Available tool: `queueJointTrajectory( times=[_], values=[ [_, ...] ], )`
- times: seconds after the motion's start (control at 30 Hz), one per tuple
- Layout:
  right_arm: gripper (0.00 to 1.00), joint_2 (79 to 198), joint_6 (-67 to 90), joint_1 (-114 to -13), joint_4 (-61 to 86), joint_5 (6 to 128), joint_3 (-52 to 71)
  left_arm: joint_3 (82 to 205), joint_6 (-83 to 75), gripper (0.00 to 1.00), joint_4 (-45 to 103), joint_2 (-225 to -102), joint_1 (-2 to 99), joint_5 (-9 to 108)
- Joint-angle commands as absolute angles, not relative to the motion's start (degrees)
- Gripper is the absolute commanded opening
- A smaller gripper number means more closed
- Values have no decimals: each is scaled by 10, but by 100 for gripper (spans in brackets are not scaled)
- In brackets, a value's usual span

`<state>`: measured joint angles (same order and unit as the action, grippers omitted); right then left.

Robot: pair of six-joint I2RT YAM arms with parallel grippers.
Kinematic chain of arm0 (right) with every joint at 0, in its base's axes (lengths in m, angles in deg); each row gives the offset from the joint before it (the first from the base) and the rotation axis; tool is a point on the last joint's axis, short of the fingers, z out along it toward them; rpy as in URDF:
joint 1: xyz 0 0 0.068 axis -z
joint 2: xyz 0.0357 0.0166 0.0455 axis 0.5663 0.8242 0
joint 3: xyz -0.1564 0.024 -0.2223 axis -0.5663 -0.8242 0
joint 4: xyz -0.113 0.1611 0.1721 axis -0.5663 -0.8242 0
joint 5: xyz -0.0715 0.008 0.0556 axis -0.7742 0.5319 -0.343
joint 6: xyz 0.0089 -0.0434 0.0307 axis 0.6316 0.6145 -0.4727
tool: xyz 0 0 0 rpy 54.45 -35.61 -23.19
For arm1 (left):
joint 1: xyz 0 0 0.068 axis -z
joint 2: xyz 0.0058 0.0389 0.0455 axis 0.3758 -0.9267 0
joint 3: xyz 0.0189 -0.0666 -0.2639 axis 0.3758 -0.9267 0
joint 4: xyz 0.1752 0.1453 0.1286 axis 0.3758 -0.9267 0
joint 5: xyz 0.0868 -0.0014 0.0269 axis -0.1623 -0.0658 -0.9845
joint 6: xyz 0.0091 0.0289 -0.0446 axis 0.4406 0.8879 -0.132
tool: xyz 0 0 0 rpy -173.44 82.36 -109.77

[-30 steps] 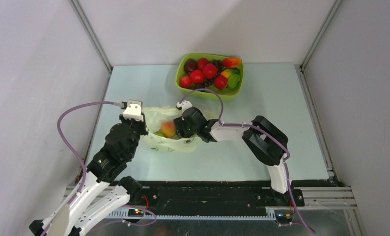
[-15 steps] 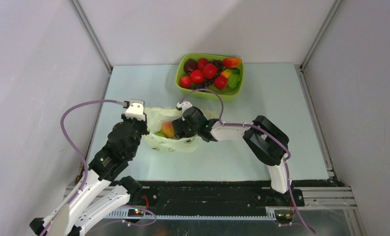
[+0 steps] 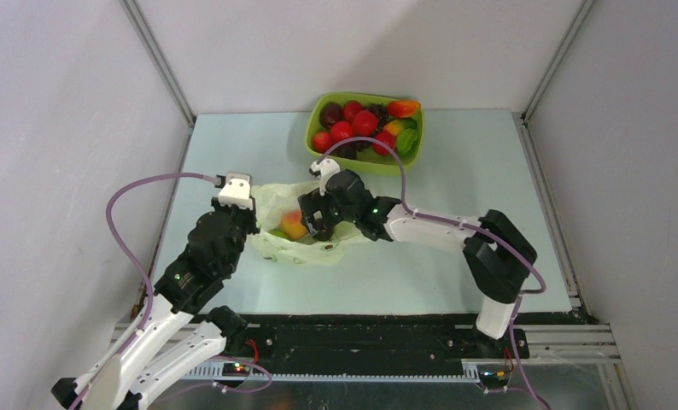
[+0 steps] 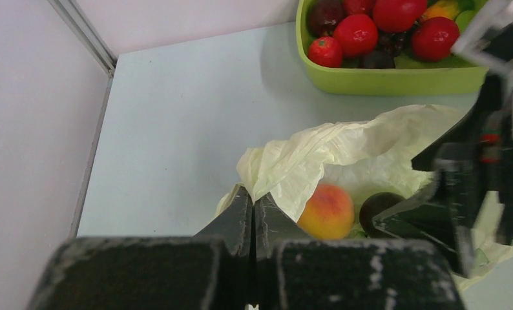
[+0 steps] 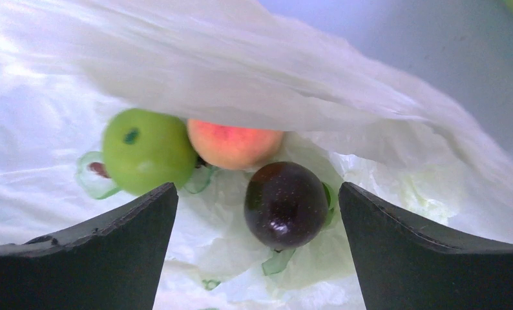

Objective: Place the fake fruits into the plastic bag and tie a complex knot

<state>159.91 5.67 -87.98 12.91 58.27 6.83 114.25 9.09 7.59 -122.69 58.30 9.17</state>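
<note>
The left gripper (image 4: 252, 201) has its two fingers pressed together on the rim of the plastic bag (image 4: 344, 139). It pinches the thin sheet and holds it up, so the mouth is open like a little cave.

The right gripper (image 5: 255, 188) sits at that mouth with its fingers spread wide and nothing between them. Right under the gap lies the dark plum (image 5: 285, 203), free on the bag's floor. Just past the fingertips is the peach (image 5: 234, 145). The green apple (image 5: 147, 152) is next to the peach, on the left finger's side. All three fruits are inside the bag.

This step looks like the end of a drop. The plum seems to be let go, so the right arm should now come out and get more fruit. Many are left, like the red apples (image 3: 365, 122) in the green tray (image 3: 353, 160), which sits beyond the right gripper on the table (image 3: 455, 171).

To do it well, the right gripper should go up and back with its fingers wide, so it does not snag the floppy top flap just above it. The left gripper should hold tight and high and not wiggle. If the rim slips, the mouth may fall shut. The knot comes later.
</note>
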Motion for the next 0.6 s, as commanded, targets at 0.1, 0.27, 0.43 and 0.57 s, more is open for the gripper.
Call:
queueJointTrajectory(
  times=[0.1,0.27,0.43,0.57],
  values=[
    [99,1487,107,-868,61,669,61,1158,94,0,94,-1229,580,83],
    [98,1435,111,-835,32,647,59,1159,94,0,92,-1239,580,83],
    [98,1421,124,-779,36,624,60,1159,94,0,92,-1240,580,82],
    [99,1433,119,-726,62,625,62,1159,94,0,92,-1239,580,82]
  ],
)
